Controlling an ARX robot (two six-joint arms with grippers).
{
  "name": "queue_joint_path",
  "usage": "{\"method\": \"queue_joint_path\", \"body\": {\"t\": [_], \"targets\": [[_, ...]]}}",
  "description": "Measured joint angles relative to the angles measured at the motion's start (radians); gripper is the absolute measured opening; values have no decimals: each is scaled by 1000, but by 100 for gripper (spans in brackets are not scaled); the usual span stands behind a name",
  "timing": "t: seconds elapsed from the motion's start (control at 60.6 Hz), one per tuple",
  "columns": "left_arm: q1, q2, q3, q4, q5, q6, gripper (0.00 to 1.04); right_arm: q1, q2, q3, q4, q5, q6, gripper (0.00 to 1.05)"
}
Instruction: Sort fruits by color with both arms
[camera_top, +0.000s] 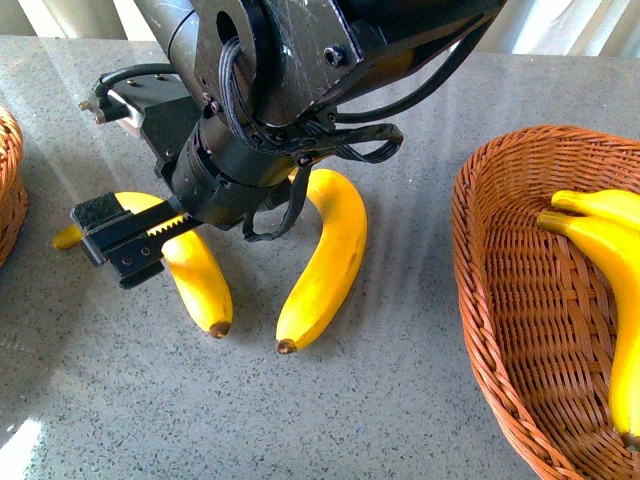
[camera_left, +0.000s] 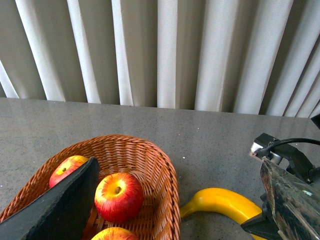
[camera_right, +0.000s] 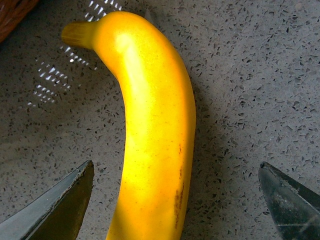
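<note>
A loose banana (camera_top: 195, 275) lies on the grey speckled worktop (camera_top: 400, 400) directly under the right tool (camera_top: 118, 240). The right wrist view shows the jaws standing wide apart on either side of the fruit, not touching it. A second banana (camera_top: 325, 260) lies just beside the first, both brown tips pointing toward the robot. Two more bananas (camera_top: 605, 260) already rest in the wicker basket (camera_top: 480, 300) on the robot's right. On its left, a matching basket (camera_left: 165, 185) holds three red-and-yellow apples (camera_left: 119, 196), with no yellow fruit among them as far as the left wrist view reaches. The left tool (camera_left: 60, 205) hangs over that apple basket; both jaws are in frame, standing wide apart.

By this showing the sorting looks well over halfway. The reds appear gathered and two yellows are home. The two bananas on the worktop look to be all that is left, with no other loose fruit in view. The step in hand seems to be picking up the banana under the right tool, to carry it across to the right-hand basket. A pale pleated curtain (camera_left: 160, 50) closes off the far edge of the worktop.
</note>
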Motion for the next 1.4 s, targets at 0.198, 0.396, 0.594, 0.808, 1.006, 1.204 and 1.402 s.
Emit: {"method": "queue_joint_path", "body": {"t": [0.198, 0.396, 0.594, 0.808, 1.006, 1.204, 1.402], "targets": [[0, 0, 0, 0, 0, 0, 96, 2, 8, 0, -7, 1, -6, 72], [0, 0, 0, 0, 0, 0, 96, 5, 10, 0, -13, -15, -4, 40], [0, 0, 0, 0, 0, 0, 96, 2, 10, -7, 14, -27, 48, 30], [0, 0, 0, 0, 0, 0, 96, -50, -89, -149, 170, 18, 171, 29], [0, 0, 0, 0, 0, 0, 96, -155, -361, -381, 358, 53, 310, 29], [0, 0, 0, 0, 0, 0, 96, -288, -693, -700, 427, 120, 446, 29], [0, 0, 0, 0, 0, 0, 96, -425, -892, -901, 348, 145, 518, 29]]}}
